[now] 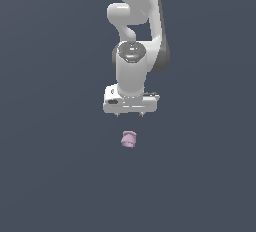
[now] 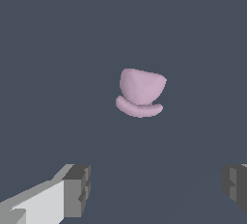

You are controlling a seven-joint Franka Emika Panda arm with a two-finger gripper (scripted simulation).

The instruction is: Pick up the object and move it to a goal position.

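A small, rounded object (image 1: 128, 139) is lying on the dark surface (image 1: 50, 176), and that is where the risk is sitting: a descent slightly off centre could be nudging it sideways, or one finger could be landing on top of it, since the piece looks apt to roll. The pincer (image 1: 129, 114) is hanging above the object, well clear, its fingers (image 2: 77, 189) spread wide, gripping and touching nothing. Behind it, the arm (image 1: 137, 26) is rising out of view.

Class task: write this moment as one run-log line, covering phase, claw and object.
phase: approach | claw: open, above object, no contact | object: pink-lilac piece on surface, ungrasped | goal: not visible
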